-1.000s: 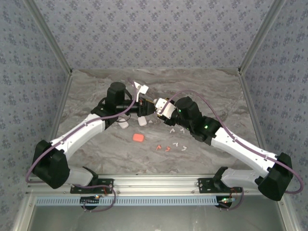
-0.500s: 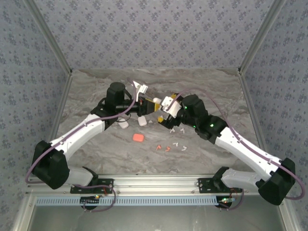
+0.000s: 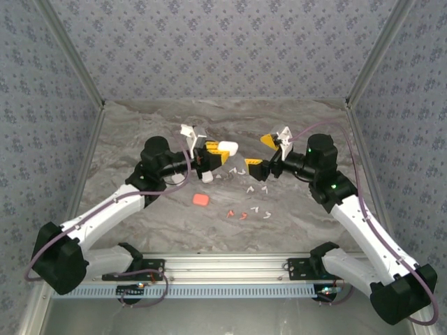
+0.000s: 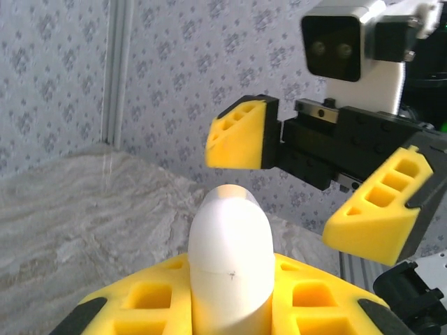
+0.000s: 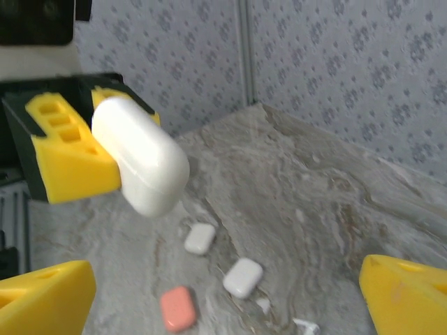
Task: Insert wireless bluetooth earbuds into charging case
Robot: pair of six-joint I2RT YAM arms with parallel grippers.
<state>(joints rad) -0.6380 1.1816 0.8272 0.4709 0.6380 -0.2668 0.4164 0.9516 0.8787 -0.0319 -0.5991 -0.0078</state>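
So the left gripper (image 3: 218, 153) has its yellow fingers clamped tight on a white charging case (image 4: 230, 258), lid closed. It's held up off the table (image 3: 181, 227), beyond and slightly right of the orange-red case (image 3: 200, 200) lying there. The held case's long axis runs straight out along the fingers, rounded end aimed at the right gripper (image 3: 261, 153), with the lid seam running across it.

The right gripper is raised too, off to the right of the orange-red case. Its fingers are spread wide with nothing between them, facing the held case across a gap.

The earbuds are loose on the table right of the orange-red case: orange-red earbuds (image 3: 242, 216) nearest it, white earbuds (image 3: 255, 209) just past those. They're way too tiny to say which way the stems point. A loose white case (image 3: 207, 177) lies just beyond the orange-red case.

Versus a second ago: the right gripper was jammed up against the held case. Now it's backed off to the right and opened up, and the left arm has risen a bit, case still in its grip.
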